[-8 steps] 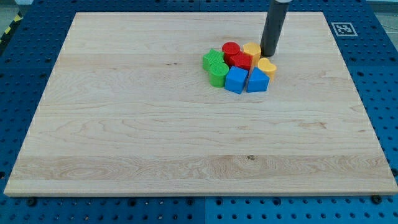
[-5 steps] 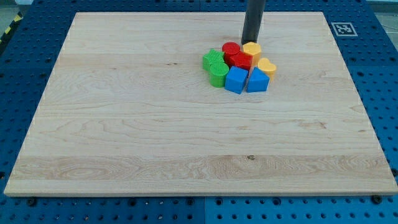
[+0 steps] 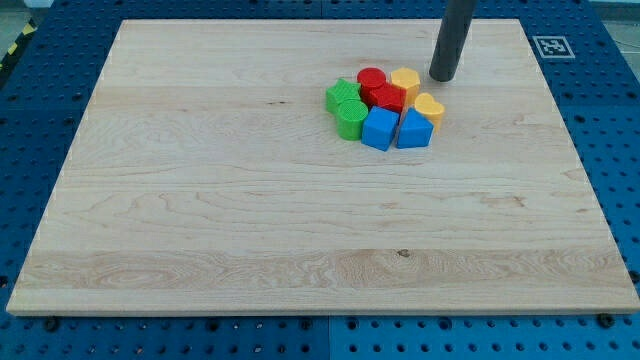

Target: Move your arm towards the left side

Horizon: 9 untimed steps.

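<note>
My tip (image 3: 443, 77) rests on the wooden board (image 3: 200, 180) at the view's upper right, a short way right of the block cluster and touching none of it. The cluster holds a red cylinder (image 3: 371, 78), a red block (image 3: 388, 97), a yellow block (image 3: 405, 80), a second yellow block (image 3: 429, 106), a green star-shaped block (image 3: 342, 95), a green cylinder (image 3: 351, 119), a blue cube (image 3: 379, 128) and a blue block (image 3: 414, 130). They sit packed together, touching.
An ArUco-type marker (image 3: 550, 46) sits just off the board's top right corner. The board lies on a blue perforated table (image 3: 615, 150).
My tip went left to behind the yellow block, then swung back right and now stands to the right of the cluster. The blocks have not moved.
</note>
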Tool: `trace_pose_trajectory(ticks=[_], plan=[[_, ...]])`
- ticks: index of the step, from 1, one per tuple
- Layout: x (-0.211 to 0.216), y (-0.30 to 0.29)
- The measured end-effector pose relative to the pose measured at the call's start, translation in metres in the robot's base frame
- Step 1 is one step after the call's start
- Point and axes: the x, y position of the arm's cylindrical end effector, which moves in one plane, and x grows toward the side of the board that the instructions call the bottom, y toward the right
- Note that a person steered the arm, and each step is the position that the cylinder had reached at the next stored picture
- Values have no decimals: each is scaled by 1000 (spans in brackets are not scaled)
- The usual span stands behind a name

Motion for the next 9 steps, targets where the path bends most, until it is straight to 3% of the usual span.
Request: trace_pose_trajectory(ticks=[6,9], plan=[[-44,-175],[-38,-154]])
